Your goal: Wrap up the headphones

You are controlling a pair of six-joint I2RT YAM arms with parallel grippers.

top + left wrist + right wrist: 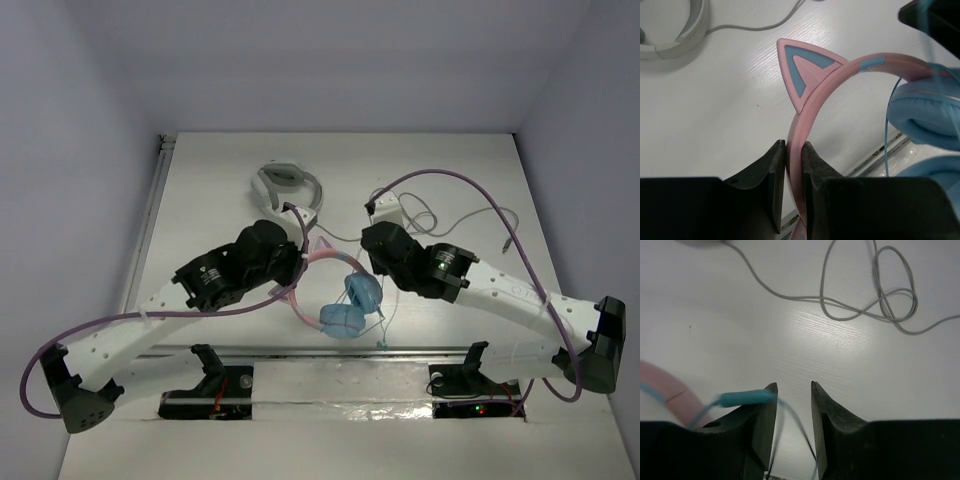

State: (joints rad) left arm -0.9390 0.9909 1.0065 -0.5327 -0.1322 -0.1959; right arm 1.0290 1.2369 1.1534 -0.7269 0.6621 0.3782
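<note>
The headphones hang over the near middle of the table, with a pink headband and light-blue ear cups. My left gripper is shut on the headband just below its cat ear; the ear cups sit to the right. My right gripper hovers beside the cups. In the right wrist view it is open. The thin blue cable loops loosely between its jaws, and a teal cable sleeve rests against the left fingertip.
A grey-white headset lies behind the left gripper and shows in the left wrist view. Its grey cable loops at the back right. A white camera mount sits on the right gripper. A metal rail runs along the near edge.
</note>
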